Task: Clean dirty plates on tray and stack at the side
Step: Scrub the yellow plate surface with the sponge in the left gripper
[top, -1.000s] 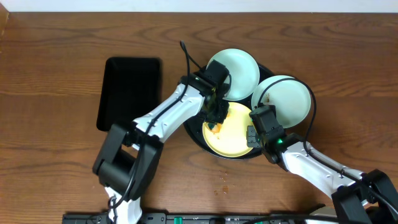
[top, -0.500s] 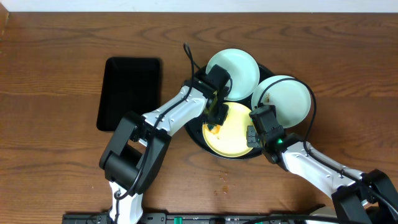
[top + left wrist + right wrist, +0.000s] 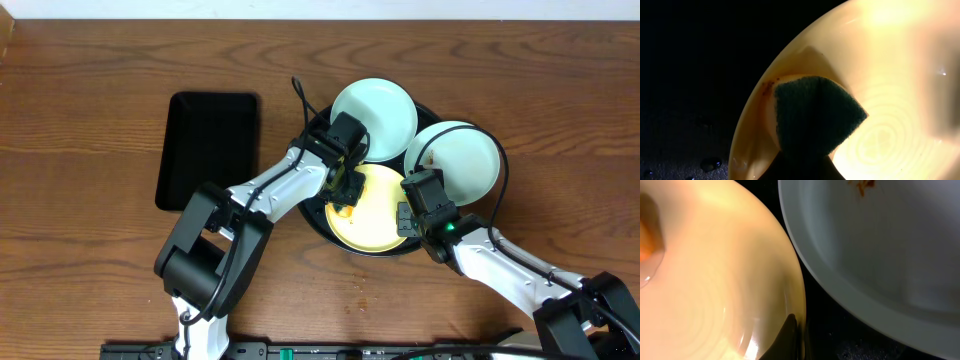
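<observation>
Plainly, left hand (image 3: 345,196) holds green sponge (image 3: 812,117) against yellow plate (image 3: 890,100).

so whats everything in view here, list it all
table: one, brown wood, under everything
round tray: one, glossy black, right of centre
rectangular tray: one, black, left of the round tray
blue-white plates: two, pale, on the round tray, one at its far side, one at its right with a small brown smear
yellow plate: one, pale yellow, near side of the round tray
sponge: one, dark green face, pressed on the yellow plate's left part
crumbs: a few, brownish, on the table in front of the round tray
left gripper: one, black, shut on the sponge
right gripper: one, black, shut on the yellow plate's right rim
</observation>
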Robot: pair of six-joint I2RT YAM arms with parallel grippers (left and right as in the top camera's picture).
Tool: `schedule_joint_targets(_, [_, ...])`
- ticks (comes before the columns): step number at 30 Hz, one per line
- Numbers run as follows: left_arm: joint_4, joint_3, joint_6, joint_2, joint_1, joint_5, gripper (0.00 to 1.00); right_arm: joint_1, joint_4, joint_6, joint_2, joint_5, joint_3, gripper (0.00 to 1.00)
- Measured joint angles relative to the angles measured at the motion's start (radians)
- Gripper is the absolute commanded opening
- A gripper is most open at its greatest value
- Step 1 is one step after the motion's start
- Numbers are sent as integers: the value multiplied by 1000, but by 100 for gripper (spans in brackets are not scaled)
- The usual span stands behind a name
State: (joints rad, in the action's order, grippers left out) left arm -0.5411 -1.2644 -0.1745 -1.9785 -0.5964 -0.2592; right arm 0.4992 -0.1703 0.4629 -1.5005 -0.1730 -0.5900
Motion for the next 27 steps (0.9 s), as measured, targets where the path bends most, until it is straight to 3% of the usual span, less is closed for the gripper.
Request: schedule_joint_targets(27, [71,88,-55,45,-78,-5,8,0,0,0,0,0,0,1])
